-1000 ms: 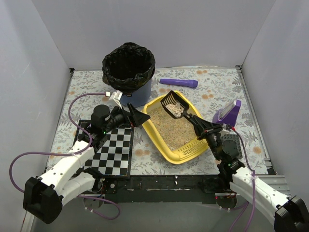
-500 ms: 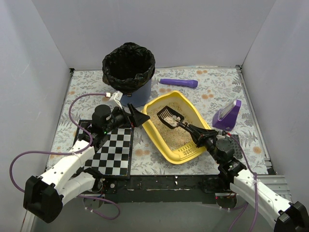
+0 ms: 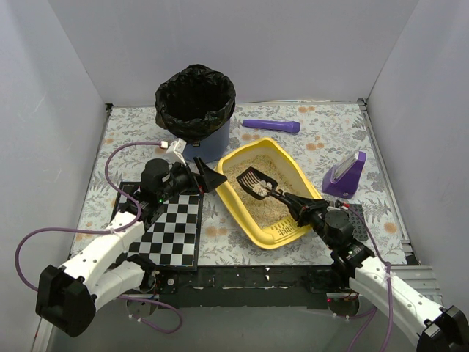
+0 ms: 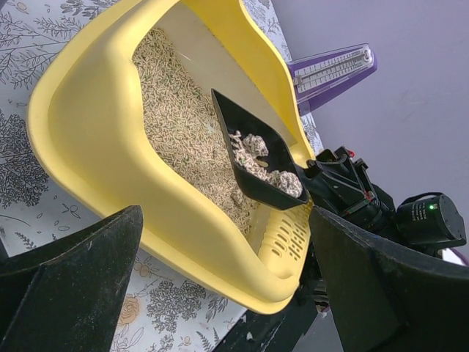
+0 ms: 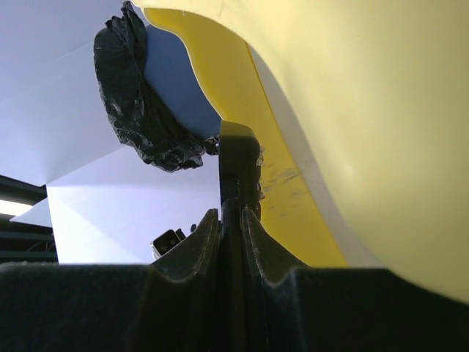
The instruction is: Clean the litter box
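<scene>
The yellow litter box (image 3: 288,232) lies mid-table at an angle, with beige litter inside and a slotted strip at its near end. It also fills the left wrist view (image 4: 95,110). My right gripper (image 3: 305,213) is shut on the handle of a black slotted scoop (image 3: 253,181). The scoop's head hangs over the litter and carries pale clumps (image 4: 256,158). The right wrist view shows the fingers (image 5: 209,235) clamped on the handle (image 5: 236,158) beside the tray's outer wall (image 5: 366,110). My left gripper (image 3: 209,176) is open and empty at the tray's left side (image 4: 226,220).
A blue bin lined with a black bag (image 3: 196,99) stands behind the tray to the left. A purple flashlight (image 3: 271,125) lies at the back. A purple holder (image 3: 344,174) stands right of the tray. A checkered board (image 3: 172,227) lies at the near left.
The scoop has turned and come down closer to the litter, carrying clumps. My right gripper has moved nearer and lower. The left arm has not moved.
</scene>
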### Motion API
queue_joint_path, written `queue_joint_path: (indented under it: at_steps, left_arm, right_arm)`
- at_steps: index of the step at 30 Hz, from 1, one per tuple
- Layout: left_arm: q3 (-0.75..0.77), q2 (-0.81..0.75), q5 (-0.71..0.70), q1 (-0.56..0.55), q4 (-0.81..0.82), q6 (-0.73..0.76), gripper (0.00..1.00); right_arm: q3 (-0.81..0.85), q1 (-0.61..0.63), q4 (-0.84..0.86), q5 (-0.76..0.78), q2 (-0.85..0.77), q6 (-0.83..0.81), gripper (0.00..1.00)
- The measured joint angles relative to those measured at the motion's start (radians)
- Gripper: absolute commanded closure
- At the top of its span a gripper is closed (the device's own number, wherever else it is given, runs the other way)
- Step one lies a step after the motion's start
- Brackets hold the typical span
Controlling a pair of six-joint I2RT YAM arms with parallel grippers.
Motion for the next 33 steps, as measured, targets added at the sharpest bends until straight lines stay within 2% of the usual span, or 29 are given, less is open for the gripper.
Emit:
queue_joint_path:
  at_steps: [5, 7, 10, 18, 23, 29, 33]
  left_arm:
    - [0.0, 0.001, -0.001, 0.0, -0.003, 0.0, 0.02]
    - [0.0, 0.005, 0.0, 0.0, -0.003, 0.0, 0.02]
    - [0.0, 0.017, 0.0, 0.0, -0.004, 0.0, 0.02]
    - [0.0, 0.03, 0.0, 0.0, -0.003, 0.0, 0.02]
    - [0.0, 0.032, 0.0, 0.0, -0.003, 0.001, 0.02]
    - [0.0, 0.032, 0.0, 0.0, -0.004, 0.001, 0.02]
    - [0.0, 0.034, 0.0, 0.0, -0.003, 0.001, 0.02]
  right_arm:
    - [0.027, 0.002, -0.051, 0.036, 0.0, 0.002, 0.99]
    - [0.031, 0.002, -0.058, 0.068, 0.0, -0.045, 0.99]
    - [0.027, 0.001, -0.027, 0.117, 0.002, -0.163, 0.99]
    - [0.022, -0.002, 0.256, 0.142, 0.071, -0.534, 0.99]
    - [0.113, -0.002, 0.286, 0.098, 0.169, -0.736, 0.99]
    - [0.117, -0.002, 0.37, 0.08, 0.169, -0.819, 0.99]
    - [0.109, -0.002, 0.298, 0.134, 0.082, -0.771, 0.99]
